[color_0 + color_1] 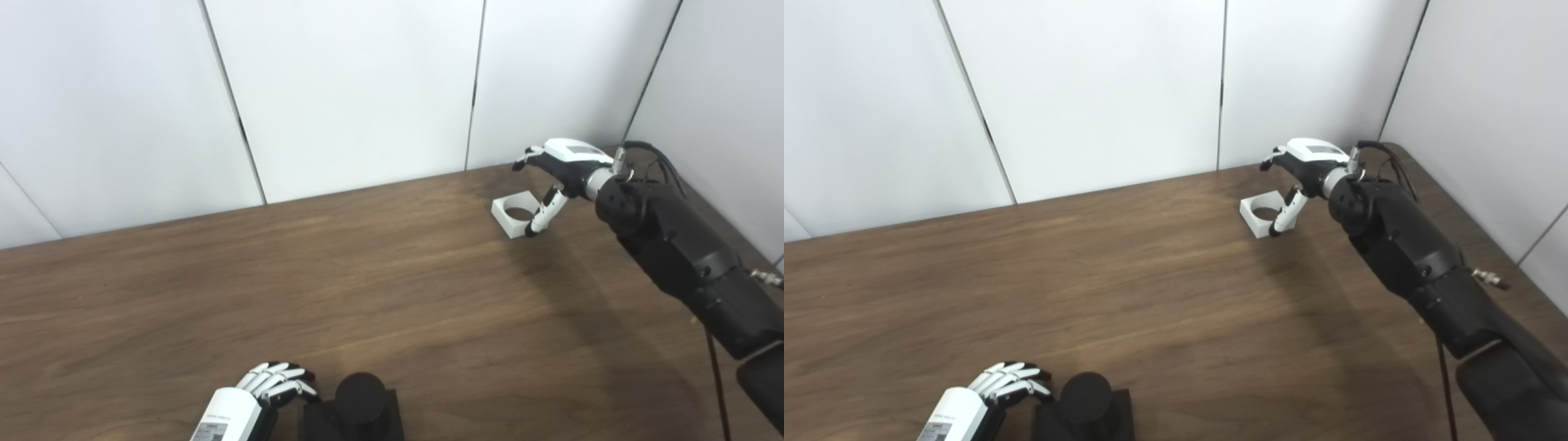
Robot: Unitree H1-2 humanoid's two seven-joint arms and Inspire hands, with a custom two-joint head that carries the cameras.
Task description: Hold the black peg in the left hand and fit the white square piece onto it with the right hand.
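At the bottom edge, the black peg [360, 398] has its square base cut off, and the left hand [263, 392] shows only its fingers [275, 376] and part of its back. At upper right, the right hand [560, 174] hides the white square piece [511, 214]'s right corner — contact cannot be told.

Right hand [560, 168] open over white square piece [514, 213] (left hand [269, 392] beside black peg [360, 398]).

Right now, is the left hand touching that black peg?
Touching. The right eye view shows no wood table between the left hand's fingertips and the black peg.
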